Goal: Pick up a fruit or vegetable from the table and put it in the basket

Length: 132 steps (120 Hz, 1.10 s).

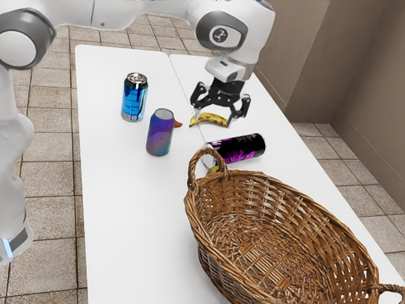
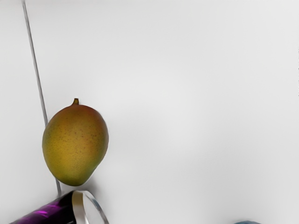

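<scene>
My black gripper (image 1: 214, 114) is open over the far part of the table, its two fingers wide apart. A yellow banana (image 1: 211, 118) appears between and just below the fingertips; whether they touch it cannot be told. The brown wicker basket (image 1: 283, 181) stands in the exterior view's lower right. Behind its handle, a mango (image 1: 214, 170) is mostly hidden. From my hand, the yellow-green mango (image 2: 75, 144) is seen whole, stem attached. A small orange-brown piece of something (image 1: 178, 125) sticks out behind the purple-blue can.
The black and magenta can (image 1: 243, 149) lies on its side between banana and basket; its end (image 2: 77, 210) is close to the mango in the wrist view. A purple-blue can (image 1: 160, 133) and a bright blue can (image 1: 134, 98) stand upright on the white table (image 1: 136, 209).
</scene>
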### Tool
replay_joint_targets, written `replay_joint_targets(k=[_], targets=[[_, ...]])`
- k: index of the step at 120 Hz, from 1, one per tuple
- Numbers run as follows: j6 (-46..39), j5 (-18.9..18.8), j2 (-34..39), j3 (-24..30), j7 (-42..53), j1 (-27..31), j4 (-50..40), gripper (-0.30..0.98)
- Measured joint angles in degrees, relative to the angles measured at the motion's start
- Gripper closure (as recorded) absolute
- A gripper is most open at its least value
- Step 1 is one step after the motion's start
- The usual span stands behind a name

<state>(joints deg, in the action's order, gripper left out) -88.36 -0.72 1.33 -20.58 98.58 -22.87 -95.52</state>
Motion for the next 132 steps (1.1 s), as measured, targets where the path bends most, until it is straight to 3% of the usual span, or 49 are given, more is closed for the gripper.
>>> replay_joint_targets(k=[46, 132], targets=[[-5.0, 0.1, -3.0, -0.1, 2.5, -12.2, -3.7, 0.00], [-7.0, 0.5, -3.8, -1.9, 4.7, -8.5, -5.6, 0.00]])
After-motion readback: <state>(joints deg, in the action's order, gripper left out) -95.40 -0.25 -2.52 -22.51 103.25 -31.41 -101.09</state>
